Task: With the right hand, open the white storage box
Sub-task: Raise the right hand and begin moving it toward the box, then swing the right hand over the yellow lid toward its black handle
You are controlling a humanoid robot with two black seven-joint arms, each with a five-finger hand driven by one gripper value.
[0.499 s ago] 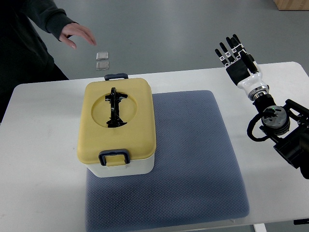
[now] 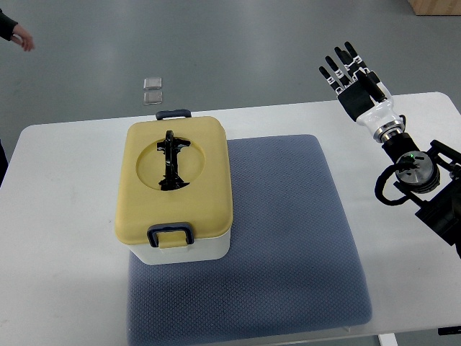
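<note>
Top view, starting nearest the robot: a blue-grey mat [image 2: 288, 238] covers the middle of the white table [image 2: 57, 238]. On the mat's left part sits the white storage box [image 2: 189, 249], its yellow lid [image 2: 209, 180] flat and closed. The near latch [image 2: 170, 235] lies down against the lid's front edge, the far latch [image 2: 173, 114] likewise at the back, and a black carry handle [image 2: 171, 160] rests in the round recess on top. Nothing is undone yet, so by my judgement the whole job remains: reaching across, freeing the latches and lifting the lid. Further off at the right edge, the right hand [image 2: 354, 81] hangs above the table's far corner, well apart from the box, fingers straight and spread, holding nothing. Beyond the table, two small pale squares [image 2: 152, 90] lie on the grey floor, and a person's hand [image 2: 21, 36] shows at the top-left corner.
</note>
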